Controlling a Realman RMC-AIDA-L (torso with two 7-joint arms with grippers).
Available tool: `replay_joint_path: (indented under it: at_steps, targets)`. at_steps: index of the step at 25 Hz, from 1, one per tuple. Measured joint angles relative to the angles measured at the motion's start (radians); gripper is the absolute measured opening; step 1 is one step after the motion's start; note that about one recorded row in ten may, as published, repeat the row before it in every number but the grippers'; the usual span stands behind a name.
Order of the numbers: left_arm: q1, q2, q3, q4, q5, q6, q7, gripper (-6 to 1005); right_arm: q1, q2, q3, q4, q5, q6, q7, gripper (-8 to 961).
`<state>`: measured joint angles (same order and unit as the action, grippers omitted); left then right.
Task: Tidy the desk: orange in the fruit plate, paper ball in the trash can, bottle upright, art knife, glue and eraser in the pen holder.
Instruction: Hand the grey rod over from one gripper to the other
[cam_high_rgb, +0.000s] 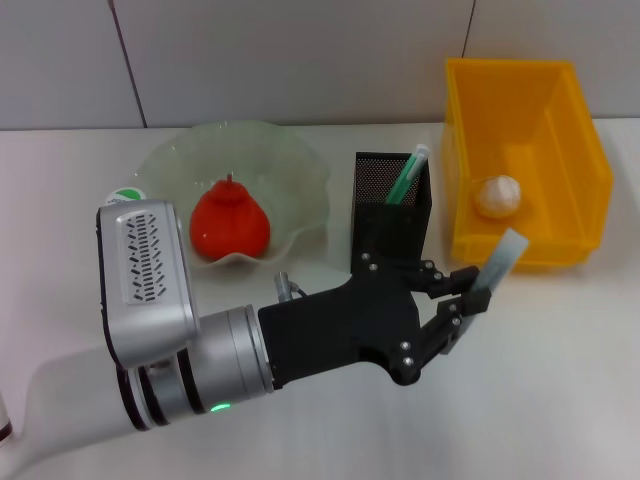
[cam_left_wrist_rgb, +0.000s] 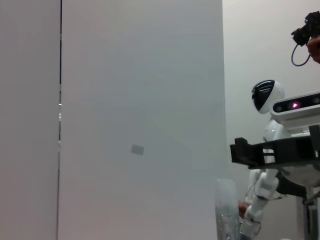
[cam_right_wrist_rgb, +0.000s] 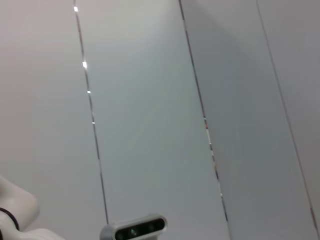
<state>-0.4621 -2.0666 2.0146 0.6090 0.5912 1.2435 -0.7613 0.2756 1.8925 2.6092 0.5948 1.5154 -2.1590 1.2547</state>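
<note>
One hand at work, centre-right of the head view.
Left hand (cam_high_rgb: 478, 283) has its fingers closed on a pale eraser (cam_high_rgb: 504, 254), beside the black pen holder (cam_high_rgb: 392, 215) containing a green-capped glue stick (cam_high_rgb: 407, 177). Orange (cam_high_rgb: 229, 224) sits in the fruit plate (cam_high_rgb: 300, 170); paper ball (cam_high_rgb: 497, 196) lies in the yellow trash can (cam_high_rgb: 580, 160) on the desk (cam_high_rgb: 550, 380).

A red-orange fruit (cam_high_rgb: 230, 224) sits in the glass fruit plate (cam_high_rgb: 300, 170). A paper ball (cam_high_rgb: 498, 196) lies inside the yellow bin (cam_high_rgb: 580, 170). The black mesh pen holder (cam_high_rgb: 378, 195) holds a green-capped stick (cam_high_rgb: 407, 178). A pale eraser (cam_high_rgb: 503, 257) is tilted beside it.
</note>
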Motion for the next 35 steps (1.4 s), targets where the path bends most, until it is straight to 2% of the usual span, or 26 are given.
replay_joint_path:
  at_steps: [4,7,8,12,15,26,35]
  targets:
    - [0.001,0.0,0.0,0.0,0.036,0.005,-0.014,162,0.017,0.016,-0.005,0.002,-0.009,0.0,-0.005,759]
    - [0.001,-0.001,-0.002,0.0,0.062,0.006,-0.026,165,0.035,0.038,-0.011,0.005,-0.049,0.015,-0.031,759]
    - [0.0,-0.001,-0.002,0.0,0.069,0.006,-0.028,166,0.045,0.053,-0.012,0.008,-0.069,0.028,-0.043,759]
    - [-0.001,-0.001,-0.003,0.0,0.072,0.007,-0.028,169,0.056,0.068,-0.013,0.013,-0.084,0.042,-0.05,759]
    - [-0.001,-0.001,-0.004,0.0,0.074,0.011,-0.028,172,0.068,0.087,-0.015,0.017,-0.115,0.066,-0.055,758]
    - [-0.004,-0.001,-0.004,0.0,0.076,0.015,-0.03,181,0.088,0.109,-0.03,0.03,-0.137,0.098,-0.061,758]
    - [-0.003,0.001,-0.004,0.003,0.076,0.019,-0.041,189,0.107,0.118,-0.031,0.035,-0.174,0.114,-0.056,600]
